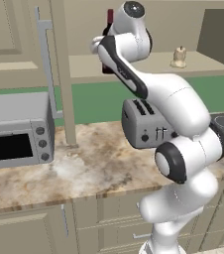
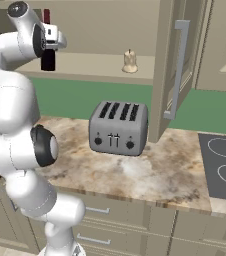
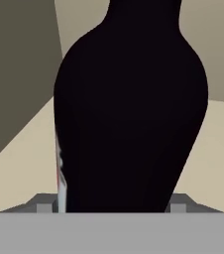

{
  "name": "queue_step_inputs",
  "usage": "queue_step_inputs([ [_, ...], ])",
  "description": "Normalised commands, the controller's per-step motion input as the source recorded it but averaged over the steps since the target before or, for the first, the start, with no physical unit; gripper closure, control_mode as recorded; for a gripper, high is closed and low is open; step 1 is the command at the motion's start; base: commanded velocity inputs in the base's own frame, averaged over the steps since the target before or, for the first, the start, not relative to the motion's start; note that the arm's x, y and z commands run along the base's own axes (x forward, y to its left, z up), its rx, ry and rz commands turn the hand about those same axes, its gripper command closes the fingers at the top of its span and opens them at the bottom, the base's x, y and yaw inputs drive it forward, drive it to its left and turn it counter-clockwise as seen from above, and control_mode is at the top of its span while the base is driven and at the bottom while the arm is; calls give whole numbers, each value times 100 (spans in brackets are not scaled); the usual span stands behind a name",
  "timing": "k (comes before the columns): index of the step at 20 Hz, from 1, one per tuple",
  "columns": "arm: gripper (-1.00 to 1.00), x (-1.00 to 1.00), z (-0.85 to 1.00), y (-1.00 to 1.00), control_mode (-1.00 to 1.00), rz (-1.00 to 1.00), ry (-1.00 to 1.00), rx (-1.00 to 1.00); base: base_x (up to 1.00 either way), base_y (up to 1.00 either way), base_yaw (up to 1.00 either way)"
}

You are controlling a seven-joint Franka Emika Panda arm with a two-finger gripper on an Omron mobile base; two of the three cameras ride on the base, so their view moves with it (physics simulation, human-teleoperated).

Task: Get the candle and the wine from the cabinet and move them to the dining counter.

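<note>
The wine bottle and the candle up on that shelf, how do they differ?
The wine is tall, slim and near-black with a red neck; the candle is short, squat and cream-coloured. The wine stands at the left end of the cabinet shelf with the end effector right at it; the candle stands alone further right, untouched. Both stand upright on the same shelf.

The arm rises from the base, folds at the elbow and reaches up and forward to shelf height. Wrist is level, hand pointing straight ahead. The gripper [image 2: 55, 41] stands with its fingers spread wide, one on each side of the bottle [image 3: 129, 109].
</note>
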Motion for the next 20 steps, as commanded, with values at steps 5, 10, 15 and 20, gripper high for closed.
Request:
queue_step_inputs([
  [5,100,-44,0,0,-100,0,0,0,0,0,0],
  [10,100,-56,0,0,-100,0,0,0,0,0,0],
  [15,100,-71,0,-10,-100,0,-1,0,0,0,0],
  [20,100,-77,0,-37,-100,0,-2,0,0,0,0],
])
